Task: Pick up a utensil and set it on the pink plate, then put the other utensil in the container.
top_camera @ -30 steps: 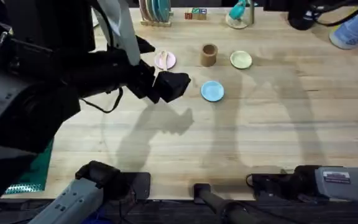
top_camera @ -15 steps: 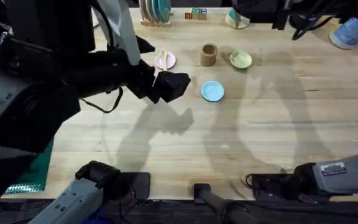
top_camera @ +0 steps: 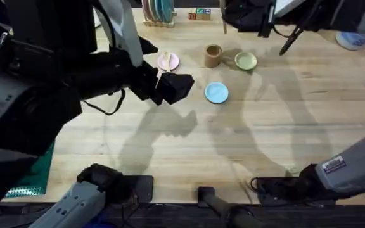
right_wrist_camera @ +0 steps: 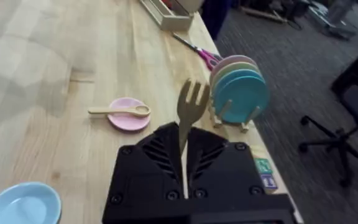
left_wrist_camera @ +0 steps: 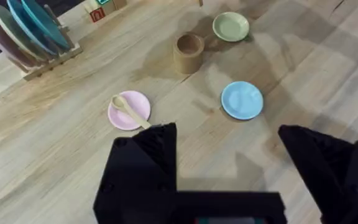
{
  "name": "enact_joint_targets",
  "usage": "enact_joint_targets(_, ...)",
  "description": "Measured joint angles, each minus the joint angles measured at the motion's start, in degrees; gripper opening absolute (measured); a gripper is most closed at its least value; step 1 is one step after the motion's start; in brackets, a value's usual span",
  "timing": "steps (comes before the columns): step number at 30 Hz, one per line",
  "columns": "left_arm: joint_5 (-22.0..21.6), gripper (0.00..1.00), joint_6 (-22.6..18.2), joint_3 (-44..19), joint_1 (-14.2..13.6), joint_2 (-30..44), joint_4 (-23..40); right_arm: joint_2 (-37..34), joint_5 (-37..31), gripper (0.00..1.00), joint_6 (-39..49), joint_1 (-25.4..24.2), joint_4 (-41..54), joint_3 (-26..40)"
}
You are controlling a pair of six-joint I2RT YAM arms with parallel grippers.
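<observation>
The pink plate (top_camera: 168, 61) lies at the far side of the table with the prongless wooden utensil (left_wrist_camera: 129, 109) resting across it, also seen on the pink plate (right_wrist_camera: 128, 115) in the right wrist view. The tan container (top_camera: 213, 56) stands upright just right of it. My right gripper (top_camera: 232, 15) hovers high over the table's far edge, shut on the wooden fork (right_wrist_camera: 190, 106), prongs pointing out past the fingers. My left gripper (top_camera: 165, 69) hangs open above the table near the pink plate (left_wrist_camera: 129, 110), holding nothing.
A light blue plate (top_camera: 217, 92) lies in front of the container, and a yellow-green plate (top_camera: 246, 61) to its right. A dish rack (left_wrist_camera: 27, 31) with upright plates, toy blocks (top_camera: 200, 12) and scissors (right_wrist_camera: 197, 53) line the far edge.
My right arm has come down a little and shifted sideways over the far side of the table, carrying the fork. The left arm has stayed put.
</observation>
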State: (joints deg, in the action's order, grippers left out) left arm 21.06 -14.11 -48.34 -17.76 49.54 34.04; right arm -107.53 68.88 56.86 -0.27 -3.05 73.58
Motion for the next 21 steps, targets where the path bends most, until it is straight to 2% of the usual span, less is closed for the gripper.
enact_joint_targets(5, 0.0, 0.995, 0.0, 0.0, 0.0, 0.0, 0.0, -4.7, 2.4, 0.031, 0.2, 0.0, -3.9, 0.0)
enact_joint_targets(21, 0.0, 0.995, 0.0, 0.0, 0.0, 0.0, 0.0, -9.8, 3.2, 0.032, 0.2, 2.4, -7.8, 0.1)
